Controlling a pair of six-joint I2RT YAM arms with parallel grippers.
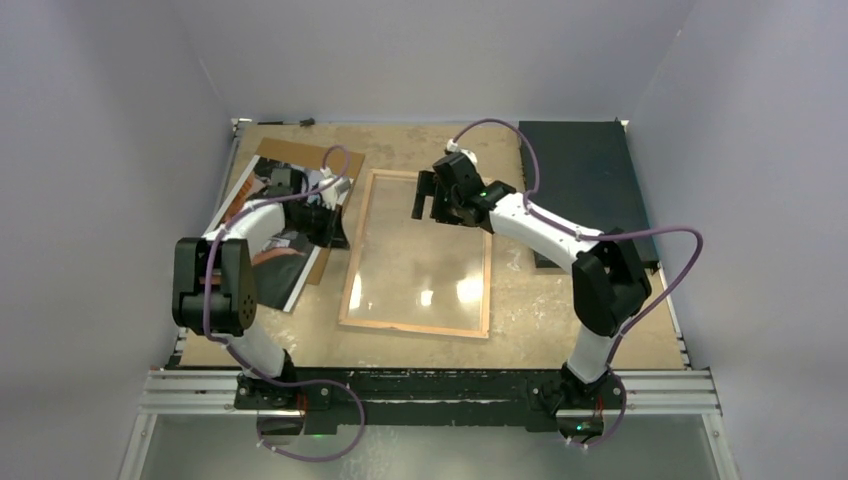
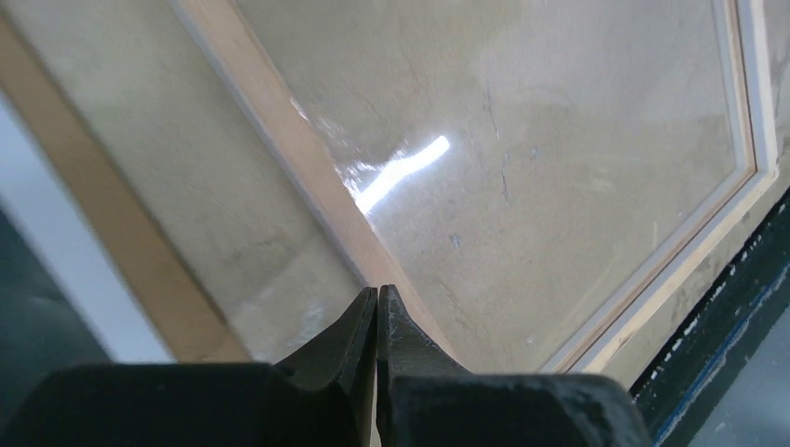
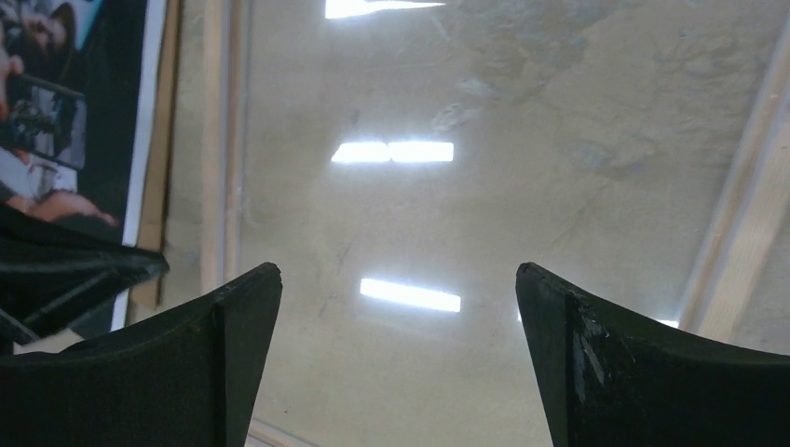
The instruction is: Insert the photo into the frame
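Left gripper (image 2: 377,294): fingers pressed flat together, nothing between them. The tips sit right at the left rail of the frame (image 2: 279,121); can't tell if they touch it. In the top view this arm reaches across the photo (image 1: 288,265), so part of the print is hidden under it.

Right gripper (image 3: 399,270): fingers spread wide and empty, hanging over the pane near the frame's far end and pointing down at it. No contact visible.

Frame: flat on the table (image 1: 560,320), mid-table between the two arms, light-wood side up, long side running away from the bases. The pane is in it. The tabletop shows through and bright light reflections glare off it. The photo is not yet in it.

Photo: left of the frame and outside it, skewed relative to it, with its near corner by the left arm's elbow. It lies on the brown board (image 1: 300,155), which sticks out past it at the far end and along its right edge. A strip of bare table separates the board from the frame. Picture side is up: dark, with orange-brown and white patches and a white border.

Black mat (image 1: 580,170): far right corner of the table, just right of the frame's far end and apart from it. The right forearm crosses its near-left corner.
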